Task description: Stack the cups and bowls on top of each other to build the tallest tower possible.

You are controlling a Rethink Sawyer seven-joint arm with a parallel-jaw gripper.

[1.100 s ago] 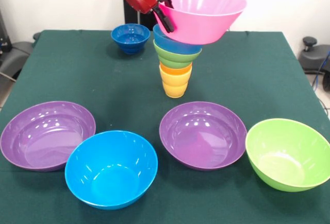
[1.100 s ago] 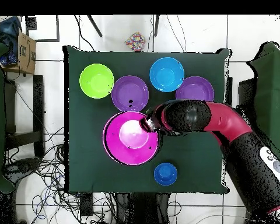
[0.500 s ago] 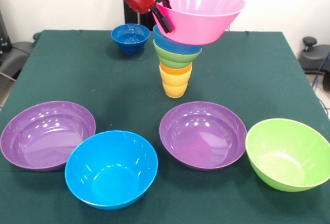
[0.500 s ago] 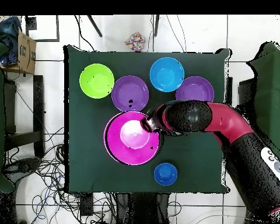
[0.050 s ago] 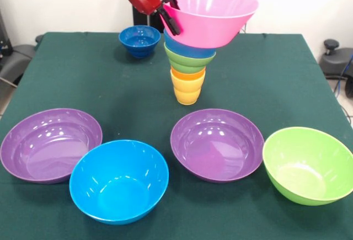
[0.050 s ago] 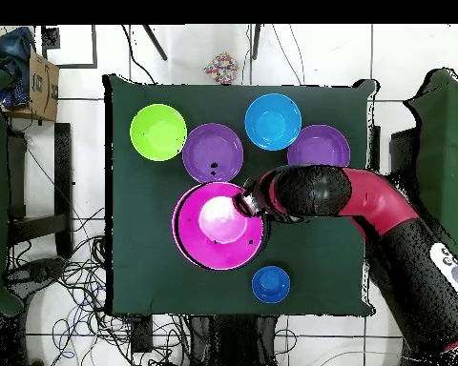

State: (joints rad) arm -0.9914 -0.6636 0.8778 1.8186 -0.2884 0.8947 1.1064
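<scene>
Hand shut tight on the rim of the big pink bowl, one black finger on the outside of the bowl. Pink bowl tipped a little, up in the air right over the tower; touching the top of it or not, hard to tell. Tower in the middle of the table: yellow cup at the bottom, orange cup in it, then small green bowl, then light blue bowl on top. Small dark blue bowl alone near the far edge. Four big bowls in a row along the near edge: purple bowl by the left corner, blue bowl next to it, second purple bowl in the middle, big green bowl by the right corner. From above, pink bowl hiding the whole tower, red and black arm reaching to its rim.
</scene>
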